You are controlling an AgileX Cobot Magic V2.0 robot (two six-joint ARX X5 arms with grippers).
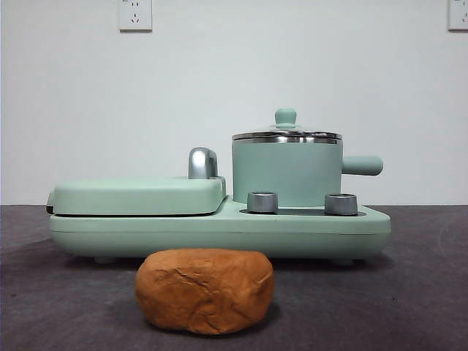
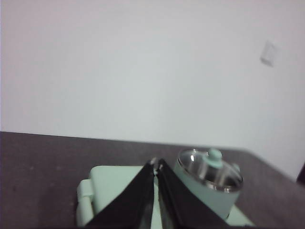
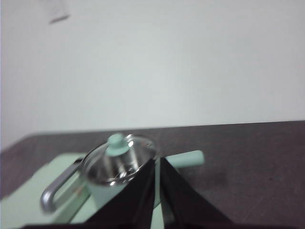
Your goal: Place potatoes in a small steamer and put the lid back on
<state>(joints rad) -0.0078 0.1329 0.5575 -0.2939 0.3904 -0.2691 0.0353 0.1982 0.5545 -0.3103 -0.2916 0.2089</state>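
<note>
While both grippers (image 2: 156,164) (image 3: 157,162) pinch closed (empty): one potato (image 1: 205,289), one lidded steamer (image 1: 287,174).

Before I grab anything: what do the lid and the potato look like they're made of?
The lid: see-through, probably glass, with a shiny steel rim and a matte mint knob, likely plastic.
The potato: matte orange-brown with sharp creases like crumpled paper or foam, so probably a prop.

Plain white wall, dark tabletop.
A bare white wall (image 1: 234,80) fills the back, with one socket (image 1: 135,14) high at the left and another (image 1: 458,14) at the right edge; the dark grey table (image 1: 66,307) runs under even light.
</note>
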